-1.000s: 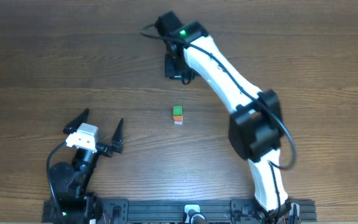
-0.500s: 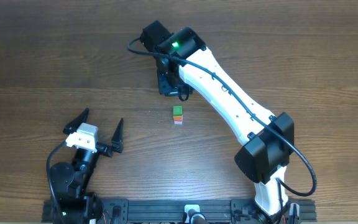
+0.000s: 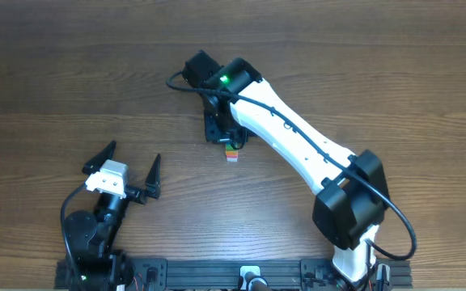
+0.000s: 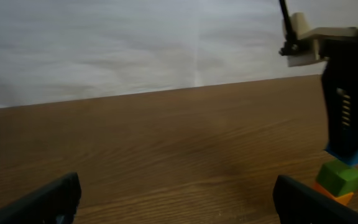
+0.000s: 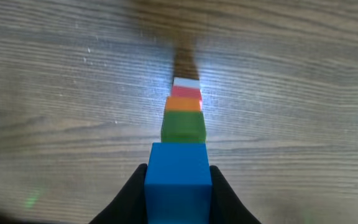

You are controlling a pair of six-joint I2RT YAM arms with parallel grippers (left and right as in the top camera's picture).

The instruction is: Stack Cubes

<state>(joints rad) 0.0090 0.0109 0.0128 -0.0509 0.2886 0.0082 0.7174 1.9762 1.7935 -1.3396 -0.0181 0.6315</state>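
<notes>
Dark brown wood-grain table [image 3: 55, 81] stretched across the whole work area, and a plain white wall [image 4: 135, 43] stood behind its far edge in the left wrist view. Near the middle of the table stood a narrow stack [image 3: 231, 154] of small cubes. From the right wrist view it read, bottom to top, as a white cube [image 5: 186, 82], a red cube [image 5: 186, 91], an orange cube [image 5: 184, 103] and a green cube [image 5: 183, 126], all closely aligned in one column. The right arm [image 3: 298, 145], white with black joints, reached from its base up and across the middle, so that the right gripper [image 3: 223, 129] hung directly over the stack. Its two black fingers [image 5: 135, 190] were clamped on the sides of a blue cube [image 5: 178, 177], a plain, square-edged block with a matte face. The blue cube sat in line with the column, just above the green cube; whether the two touched could not be told. From the left wrist view the green cube showed a slightly turned corner above the orange one, with the blue edge close over it. The left gripper [image 3: 132, 153] waited well apart, at the near left of the table, its fingers spread wide and grasping nothing.
</notes>
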